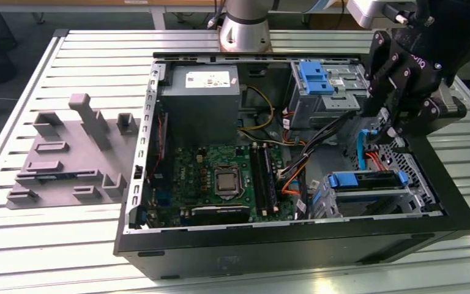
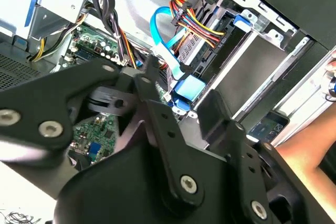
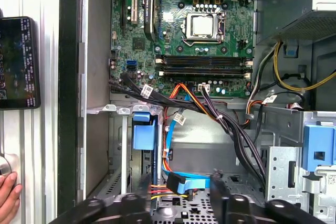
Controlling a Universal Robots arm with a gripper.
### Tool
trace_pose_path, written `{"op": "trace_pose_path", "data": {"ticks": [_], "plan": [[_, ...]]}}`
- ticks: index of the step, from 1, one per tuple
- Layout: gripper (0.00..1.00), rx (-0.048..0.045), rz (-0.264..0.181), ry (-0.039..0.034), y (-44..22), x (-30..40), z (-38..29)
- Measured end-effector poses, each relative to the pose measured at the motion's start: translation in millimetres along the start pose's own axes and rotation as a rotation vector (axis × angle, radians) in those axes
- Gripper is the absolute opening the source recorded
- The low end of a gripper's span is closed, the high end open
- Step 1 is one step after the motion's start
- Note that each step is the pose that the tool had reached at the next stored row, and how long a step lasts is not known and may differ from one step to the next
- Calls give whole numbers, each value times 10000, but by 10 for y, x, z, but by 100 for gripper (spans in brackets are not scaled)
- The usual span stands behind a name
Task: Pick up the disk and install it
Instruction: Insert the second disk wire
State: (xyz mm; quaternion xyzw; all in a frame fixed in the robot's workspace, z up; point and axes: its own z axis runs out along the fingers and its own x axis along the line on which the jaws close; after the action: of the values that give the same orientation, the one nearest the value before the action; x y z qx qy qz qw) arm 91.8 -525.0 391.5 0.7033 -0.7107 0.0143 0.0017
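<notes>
- Disk (image 1: 366,181): flat silver metal hard drive with blue plastic side rails. It sits edge-up in the metal bay beside the green motherboard (image 1: 218,177), on the side away from the grey power supply box (image 1: 200,98).
- In the first wrist view only its blue rail end (image 3: 144,136) reads clearly. The label face is hidden.
- Black two-finger gripper (image 3: 181,203): fingers spread, nothing between them. It hangs over the perforated end of the case, well away from the motherboard, above the flat blue data cable (image 3: 185,183).
- Handling, by judgement: rigid, fairly dense, shock-sensitive, with slick metal faces. It is best gripped across the long edges at the rails, not on the label or connector end.
- It looks to be already in the slot. Full seating can't be confirmed.
</notes>
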Motion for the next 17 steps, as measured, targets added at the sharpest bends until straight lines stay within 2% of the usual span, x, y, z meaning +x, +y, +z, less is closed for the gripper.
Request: {"op": "trace_pose_path", "data": {"ticks": [1,2,5,6,7,8,12,13,17], "plan": [[58,0,0,0,0,0,0],[51,0,0,0,0,0,0],[49,0,0,0,0,-1,0],[40,0,0,0,0,-1,0],[40,0,0,0,0,-1,0],[33,0,0,0,0,-1,0],[31,0,0,-1,0,-1,0],[24,0,0,-1,0,-2,0],[24,0,0,-1,0,-2,0]]}}
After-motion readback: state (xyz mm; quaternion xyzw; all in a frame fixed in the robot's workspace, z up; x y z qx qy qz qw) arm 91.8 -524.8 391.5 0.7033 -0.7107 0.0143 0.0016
